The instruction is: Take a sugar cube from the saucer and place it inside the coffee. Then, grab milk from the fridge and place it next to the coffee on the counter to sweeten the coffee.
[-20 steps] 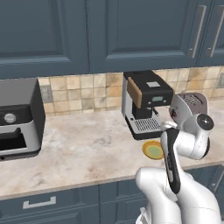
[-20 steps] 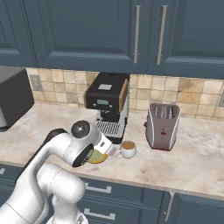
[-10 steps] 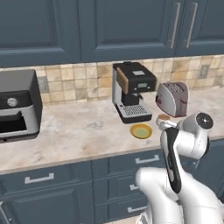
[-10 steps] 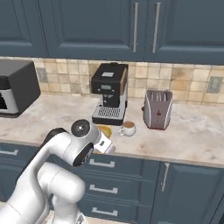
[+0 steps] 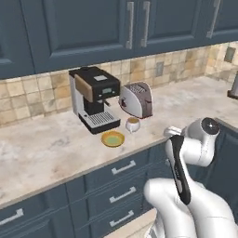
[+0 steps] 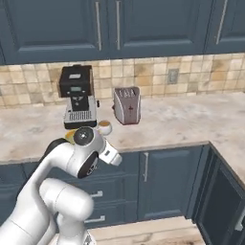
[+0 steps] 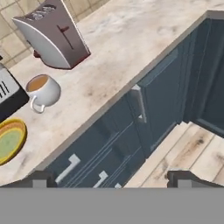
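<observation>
Views shifted rightward since earlier; white coffee cup (image 5: 133, 124) beside yellow round saucer (image 5: 113, 138) on beige marbled counter (image 5: 42, 148); pincer (image 7: 109, 177) spread, empty.

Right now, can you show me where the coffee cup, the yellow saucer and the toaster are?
coffee (image 7: 40, 89): hand view, on the white side of the cup.
saucer (image 5: 113, 138): left base view, on its greenish centre.
toaster (image 6: 127, 106): right base view, on its grey front face.

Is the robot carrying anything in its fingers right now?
No, nothing is held. In the hand view the fingers stand wide apart with only floor and cabinet between them; the coffee and saucer sit on the counter.
</observation>
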